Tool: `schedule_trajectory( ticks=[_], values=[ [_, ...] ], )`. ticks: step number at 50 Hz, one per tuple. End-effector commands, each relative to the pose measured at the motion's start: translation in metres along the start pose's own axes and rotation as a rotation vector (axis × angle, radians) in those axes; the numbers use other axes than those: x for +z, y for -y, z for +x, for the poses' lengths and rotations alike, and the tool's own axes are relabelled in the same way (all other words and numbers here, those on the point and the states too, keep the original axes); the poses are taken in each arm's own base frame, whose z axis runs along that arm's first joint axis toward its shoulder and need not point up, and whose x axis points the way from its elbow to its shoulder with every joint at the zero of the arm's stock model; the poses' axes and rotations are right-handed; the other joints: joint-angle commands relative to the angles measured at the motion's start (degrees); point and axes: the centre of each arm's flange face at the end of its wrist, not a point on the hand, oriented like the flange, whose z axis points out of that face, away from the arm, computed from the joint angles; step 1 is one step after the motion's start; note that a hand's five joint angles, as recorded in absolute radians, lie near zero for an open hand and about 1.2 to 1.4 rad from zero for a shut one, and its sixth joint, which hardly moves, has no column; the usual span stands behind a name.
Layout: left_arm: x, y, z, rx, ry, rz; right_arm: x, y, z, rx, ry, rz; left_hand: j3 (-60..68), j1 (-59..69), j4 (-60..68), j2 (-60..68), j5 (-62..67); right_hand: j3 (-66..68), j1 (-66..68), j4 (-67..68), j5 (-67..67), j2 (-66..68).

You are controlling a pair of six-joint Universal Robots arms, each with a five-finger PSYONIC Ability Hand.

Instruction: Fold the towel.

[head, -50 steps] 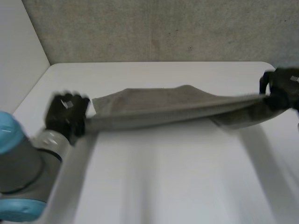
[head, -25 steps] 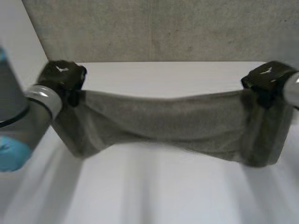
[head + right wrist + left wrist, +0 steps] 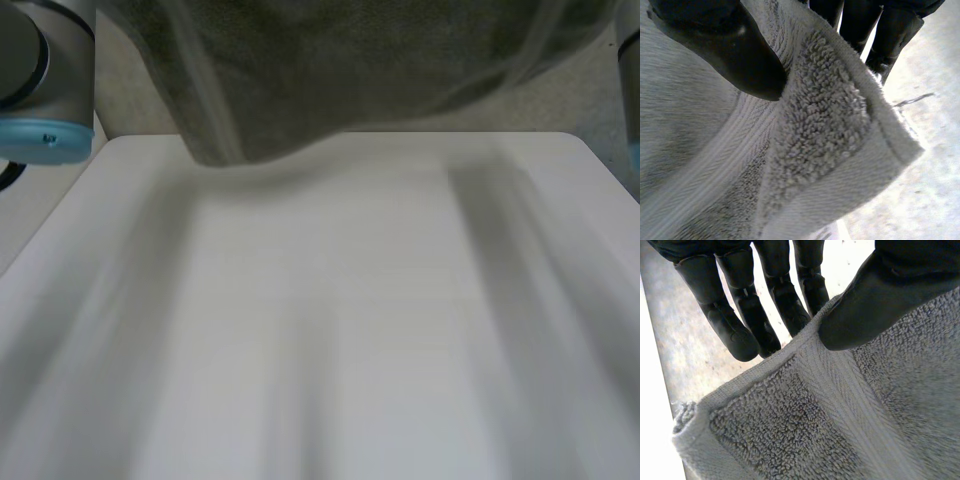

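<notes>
Up went the towel (image 3: 350, 70), high off the tabletop (image 3: 330, 330); left hand (image 3: 875, 300) and right hand (image 3: 735, 55) each pinch a corner.

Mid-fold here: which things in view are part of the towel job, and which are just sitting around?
In the job:
towel, held up in the air
left robot hand, pinching the towel's edge near a corner
right robot hand, pinching the edge near another corner

Just there:
white table, below the towel
grey wall behind it
</notes>
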Motion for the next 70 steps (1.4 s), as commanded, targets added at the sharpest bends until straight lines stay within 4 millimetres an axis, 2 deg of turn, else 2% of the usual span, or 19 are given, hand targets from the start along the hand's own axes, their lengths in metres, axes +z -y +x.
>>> schedule_trajectory(
  ticks=[1,5,8,10,13,17,21,24,28,37,43,54,58,63,66,67,68,69,70],
  values=[
    [-0.043,-0.068,-0.003,0.034,-0.029,-0.255,-0.044,-0.044,-0.035,0.021,0.218,-0.216,-8.33,-2.56,-6.69,-6.76,-14.76,3.29,3.08,3.07,2.67,3.13],
    [-0.091,-0.114,0.000,0.044,-0.081,-0.434,-0.070,-0.065,-0.050,0.038,0.304,-0.317,-8.33,-2.56,-6.69,-6.76,-14.76,3.29,3.08,3.07,2.67,3.13],
    [-0.107,-0.127,0.002,0.043,-0.102,-0.479,-0.097,-0.093,-0.056,0.044,0.361,-0.416,-8.33,-2.56,-6.69,-6.76,-14.76,3.29,3.08,3.07,2.67,3.13],
    [-0.140,-0.148,0.005,0.041,-0.132,-0.559,-0.111,-0.104,-0.059,0.056,0.396,-0.460,-8.33,-2.56,-6.69,-6.76,-14.76,3.29,3.08,3.07,2.67,3.13],
    [-0.168,-0.161,0.006,0.040,-0.152,-0.610,-0.138,-0.120,-0.067,0.085,0.473,-0.526,-8.33,-2.56,-6.69,-6.76,-14.76,3.29,3.08,3.07,2.67,3.13],
    [-0.192,-0.163,0.006,0.041,-0.171,-0.654,-0.175,-0.135,-0.074,0.130,0.556,-0.620,-8.33,-2.56,-6.69,-6.76,-14.76,3.29,3.08,3.07,2.67,3.13],
    [-0.220,-0.151,0.001,0.079,-0.186,-0.703,-0.191,-0.135,-0.070,0.135,0.570,-0.665,-8.33,-2.56,-6.69,-6.76,-14.76,3.29,3.08,3.07,2.67,3.13],
    [-0.228,-0.145,-0.003,0.097,-0.188,-0.711,-0.197,-0.115,-0.054,0.101,0.553,-0.652,-8.33,-2.56,-6.69,-6.76,-14.76,3.29,3.08,3.07,2.67,3.13],
    [-0.239,-0.114,-0.016,0.150,-0.176,-0.673,-0.203,-0.090,-0.022,0.039,0.501,-0.658,-8.33,-2.56,-6.69,-6.76,-14.76,3.29,3.08,3.07,2.67,3.13],
    [-0.229,-0.053,-0.036,0.160,-0.213,-0.491,-0.207,-0.048,0.007,0.036,0.502,-0.654,-8.33,-2.56,-6.69,-6.76,-14.76,3.29,3.08,3.07,2.67,3.13],
    [-0.221,-0.048,-0.037,0.157,-0.247,-0.461,-0.199,-0.041,0.012,0.033,0.521,-0.617,-8.33,-2.56,-6.69,-6.76,-14.76,3.29,3.08,3.07,2.67,3.13],
    [-0.202,-0.146,-0.029,0.168,-0.317,-0.688,-0.178,-0.095,-0.020,0.063,0.626,-0.707,-8.33,-2.56,-6.69,-6.76,-14.76,3.29,3.08,3.07,2.67,3.13],
    [-0.206,-0.149,-0.019,0.181,-0.348,-0.720,-0.175,-0.112,-0.028,0.038,0.617,-0.761,-8.33,-2.56,-6.69,-6.76,-14.76,3.29,3.08,3.07,2.67,3.13],
    [-0.203,-0.149,-0.016,0.183,-0.362,-0.727,-0.163,-0.111,-0.024,0.011,0.585,-0.737,-8.33,-2.56,-6.69,-6.76,-14.76,3.29,3.08,3.07,2.67,3.13],
    [-0.185,-0.149,-0.016,0.194,-0.353,-0.677,-0.138,-0.113,-0.023,-0.010,0.552,-0.681,-8.33,-2.56,-6.69,-6.76,-14.76,3.29,3.08,3.07,2.67,3.13],
    [-0.166,-0.148,-0.018,0.204,-0.338,-0.628,-0.138,-0.113,-0.023,-0.010,0.552,-0.681,-8.33,-2.56,-6.69,-6.76,-14.76,3.29,3.08,3.07,2.67,3.13],
    [-0.165,-0.148,-0.018,0.204,-0.338,-0.628,-0.118,-0.113,-0.023,-0.014,0.524,-0.625,-8.33,-2.56,-6.69,-6.76,-14.76,3.29,3.08,3.07,2.67,3.13],
    [-0.139,-0.140,-0.017,0.218,-0.315,-0.550,-0.091,-0.105,-0.023,-0.030,0.480,-0.526,-8.33,-2.56,-6.69,-6.76,-14.76,3.29,3.08,3.07,2.67,3.13],
    [-0.110,-0.124,-0.017,0.226,-0.280,-0.454,-0.091,-0.105,-0.023,-0.031,0.479,-0.525,-8.33,-2.56,-6.69,-6.76,-14.76,3.29,3.08,3.07,2.67,3.13]
  ],
)
